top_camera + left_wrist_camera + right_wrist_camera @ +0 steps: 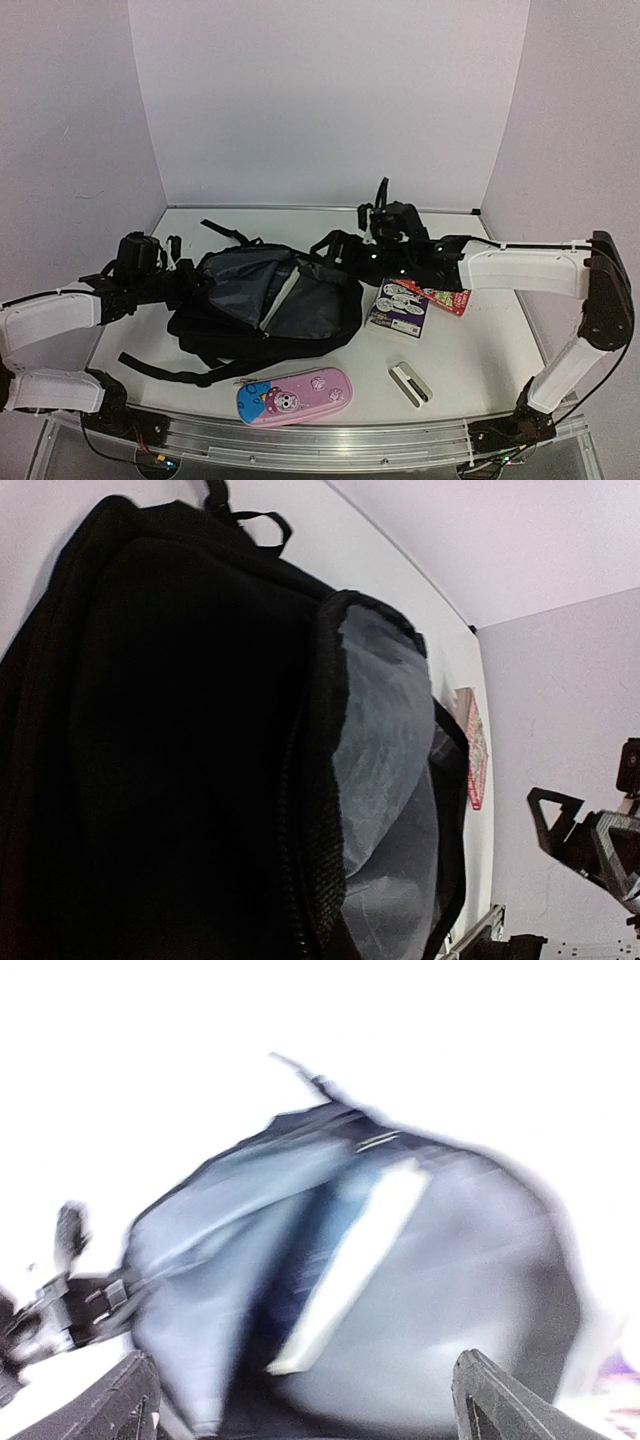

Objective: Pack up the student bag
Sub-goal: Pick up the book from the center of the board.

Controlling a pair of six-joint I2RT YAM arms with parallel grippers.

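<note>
The student bag (215,325) is a large black backpack lying left of the middle, its mouth open on grey lining (250,285). A book with a white page edge (350,1260) lies inside it. My left gripper (185,275) is pressed to the bag's left rim. In the left wrist view black bag fabric (180,740) fills the frame and hides the fingers, so it reads as shut on the fabric. My right gripper (315,1410) hovers just right of the bag's mouth (340,250), open wide, with nothing between its fingertips (130,1400).
A pink-and-blue pencil case (295,395) lies near the front edge. A small white-and-dark item (410,383) lies to its right. A dark booklet (398,308) and a red packet (440,297) lie right of the bag, under the right arm. Loose straps (160,370) trail toward the front.
</note>
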